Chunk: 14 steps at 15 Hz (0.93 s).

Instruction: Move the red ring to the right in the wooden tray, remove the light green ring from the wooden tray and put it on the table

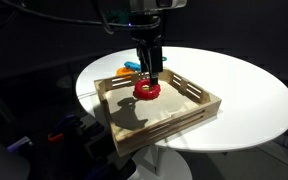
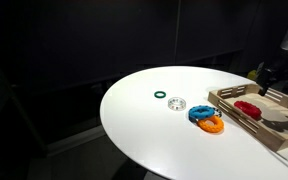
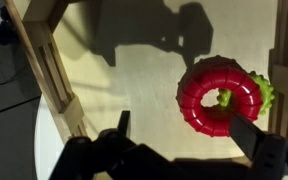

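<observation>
The red ring (image 3: 206,92) lies in the wooden tray (image 3: 54,60), close to one side wall. It also shows in both exterior views (image 1: 147,90) (image 2: 247,107). The light green ring (image 3: 268,94) lies partly under the red ring, showing through its hole and at its outer edge. My gripper (image 3: 184,128) is open well above the tray floor. One finger overlaps the red ring's edge and the other is over bare wood. In an exterior view the gripper (image 1: 150,74) hangs straight over the red ring. The tray (image 1: 189,110) (image 2: 234,116) sits on the white table (image 1: 244,95) (image 2: 144,125).
Outside the tray lie a blue piece (image 2: 199,113) (image 1: 132,68) and an orange piece (image 2: 213,125), also seen behind the tray. A dark green ring (image 2: 160,96) and a pale ring (image 2: 178,103) lie farther out on the table. Low tray walls lie below the gripper.
</observation>
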Motion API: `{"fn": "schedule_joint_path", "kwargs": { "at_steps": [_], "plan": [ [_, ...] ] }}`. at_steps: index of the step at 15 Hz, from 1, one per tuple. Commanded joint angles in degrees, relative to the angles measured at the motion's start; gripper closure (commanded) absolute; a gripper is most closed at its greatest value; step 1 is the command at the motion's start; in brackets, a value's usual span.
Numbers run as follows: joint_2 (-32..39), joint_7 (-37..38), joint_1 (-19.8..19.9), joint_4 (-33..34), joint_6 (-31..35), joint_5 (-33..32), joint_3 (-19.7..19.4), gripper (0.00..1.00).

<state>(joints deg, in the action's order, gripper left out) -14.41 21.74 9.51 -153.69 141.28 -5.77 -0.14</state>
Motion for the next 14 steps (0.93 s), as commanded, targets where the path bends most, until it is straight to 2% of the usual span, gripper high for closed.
{"fn": "schedule_joint_path", "kwargs": {
  "at_steps": [1, 10, 12, 14],
  "plan": [
    [4.55, 2.22, 0.50, 1.16, 3.85, -3.15, 0.33, 0.00],
    [12.58, 2.22, -1.01, 1.97, 11.57, -3.66, -1.05, 0.00],
    [13.61, 2.26, -1.35, 2.32, 11.91, -3.73, -1.45, 0.11],
    [14.40, 2.40, -1.65, 2.58, 12.12, -3.96, -1.82, 0.30]
  ]
}}
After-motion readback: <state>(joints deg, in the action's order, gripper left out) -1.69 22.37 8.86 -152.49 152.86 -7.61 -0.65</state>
